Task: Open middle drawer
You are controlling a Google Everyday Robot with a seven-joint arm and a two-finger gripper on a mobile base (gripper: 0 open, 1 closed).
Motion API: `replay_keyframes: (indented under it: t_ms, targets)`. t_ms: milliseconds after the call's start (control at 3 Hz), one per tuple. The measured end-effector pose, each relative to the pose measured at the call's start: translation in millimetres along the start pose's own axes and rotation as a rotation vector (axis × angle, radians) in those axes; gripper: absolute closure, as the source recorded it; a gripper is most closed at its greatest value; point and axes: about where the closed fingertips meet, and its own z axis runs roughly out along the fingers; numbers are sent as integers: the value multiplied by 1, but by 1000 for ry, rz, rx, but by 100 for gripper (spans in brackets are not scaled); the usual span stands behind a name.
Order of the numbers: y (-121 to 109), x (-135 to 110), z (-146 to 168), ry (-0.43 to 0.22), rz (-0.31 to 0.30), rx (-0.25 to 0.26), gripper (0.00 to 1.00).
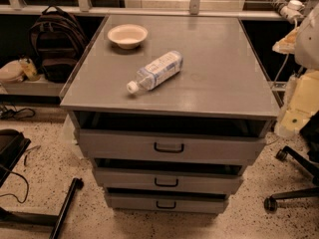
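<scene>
A grey metal cabinet point(209, 63) stands in the middle with three drawers stacked in its front. The middle drawer point(209, 182) has a medium-height grey front and a small dark wire handle point(166, 182) at its centre. The taller top drawer point(119, 146) is above it and the thinnest bottom drawer point(129, 202) is below. A dark gap shows above each front. My gripper point(300, 106) is a pale shape at the right edge, beside the cabinet's right side, above and right of the drawer fronts and touching none.
A water bottle point(155, 71) lies on the cabinet top, with a beige bowl point(127, 35) at the back left. A backpack point(57, 41) sits on the left. An office chair base point(291, 176) is at the lower right. A black stand leg point(65, 208) and cables lie at the lower left.
</scene>
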Motion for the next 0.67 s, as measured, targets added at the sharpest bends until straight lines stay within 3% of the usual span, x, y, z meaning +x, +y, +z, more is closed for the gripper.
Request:
replay_keyframes:
  t_ms: [667]
  targets:
    - [13, -1, 13, -16, -15, -9, 0]
